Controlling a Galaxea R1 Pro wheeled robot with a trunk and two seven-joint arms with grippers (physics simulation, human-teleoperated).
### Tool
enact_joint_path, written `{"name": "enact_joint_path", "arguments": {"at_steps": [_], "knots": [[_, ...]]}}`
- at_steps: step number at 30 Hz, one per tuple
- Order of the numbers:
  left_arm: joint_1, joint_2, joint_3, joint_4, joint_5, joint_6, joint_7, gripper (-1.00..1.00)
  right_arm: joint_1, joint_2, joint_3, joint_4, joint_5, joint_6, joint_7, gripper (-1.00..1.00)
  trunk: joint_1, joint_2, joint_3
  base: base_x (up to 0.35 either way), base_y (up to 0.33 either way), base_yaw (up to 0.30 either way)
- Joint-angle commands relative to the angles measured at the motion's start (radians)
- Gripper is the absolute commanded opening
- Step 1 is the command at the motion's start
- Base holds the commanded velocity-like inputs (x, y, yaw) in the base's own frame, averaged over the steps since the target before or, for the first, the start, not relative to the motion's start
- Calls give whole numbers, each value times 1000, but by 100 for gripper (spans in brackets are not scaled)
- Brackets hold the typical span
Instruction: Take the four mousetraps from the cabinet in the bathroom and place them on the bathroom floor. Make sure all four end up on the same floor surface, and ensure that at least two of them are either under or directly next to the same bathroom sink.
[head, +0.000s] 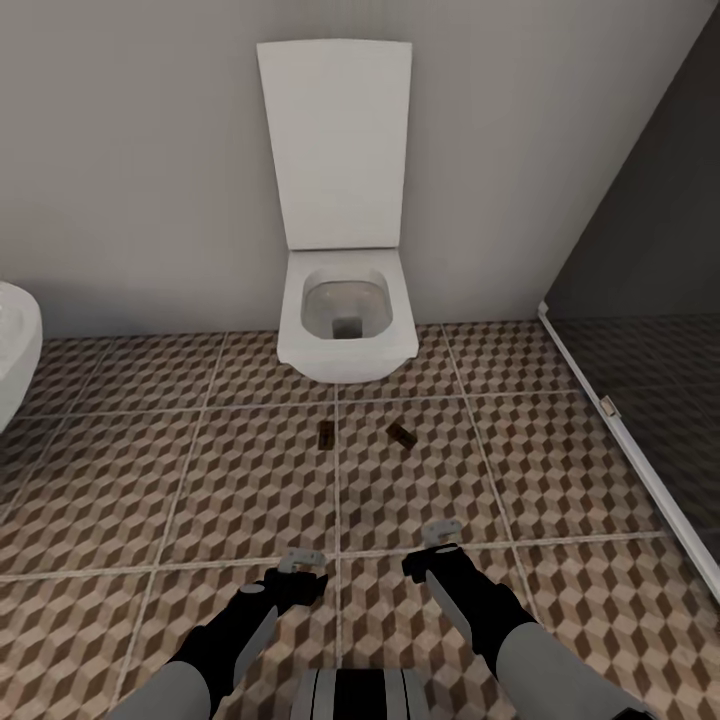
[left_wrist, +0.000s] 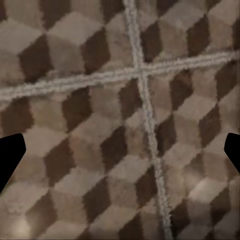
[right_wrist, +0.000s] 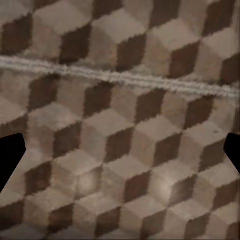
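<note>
A plain matt grey wall (head: 130, 150) closes off the far side of the room, and below it spreads the bathroom floor (head: 120, 480), laid in large square tiles printed with a brown, beige and white cube pattern and divided by pale, slightly rough grout lines. To the right stands a dark, smooth glass shower screen (head: 650, 260) in a slim white frame that runs diagonally along the tiles. Against the wall sits a glossy white ceramic toilet (head: 345, 320), its squared bowl rounded at the corners and its tall flat lid raised upright against the wall. At the left edge curves a smooth white rounded fixture (head: 15, 350), only partly in view. Low in the head view, the robot's two arms reach forward in dark and pale grey casing; the left gripper (head: 302, 561) and the right gripper (head: 440, 532) hang just above the tiles, each with black fingers spread apart and nothing between them. In the left wrist view the black fingertips (left_wrist: 11, 155) stand wide at the edges over a crossing of grout lines, and in the right wrist view the black fingertips (right_wrist: 10, 155) are likewise wide apart over bare patterned tile. Smallest are two mousetraps, small flat dark-brown rectangles lying on the floor just in front of the toilet: one (head: 325, 434) lengthwise beside a grout line, the other (head: 401, 435) turned at an angle nearby.
</note>
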Motion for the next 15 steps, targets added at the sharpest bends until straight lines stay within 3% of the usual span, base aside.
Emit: {"name": "enact_joint_path", "arguments": {"at_steps": [1, 15], "knots": [[0, 1, -3, -1, 10, 5, 1, 100, -1, -1, 7, -1, -11, 3, -9, 100, -4, 7, 3, 0, 0, 0], [0, 1, -3, -2, 10, 5, 1, 100, -1, -1, 8, -9, -12, -43, -8, 100, -58, 105, 46, 0, 0, 0]]}}
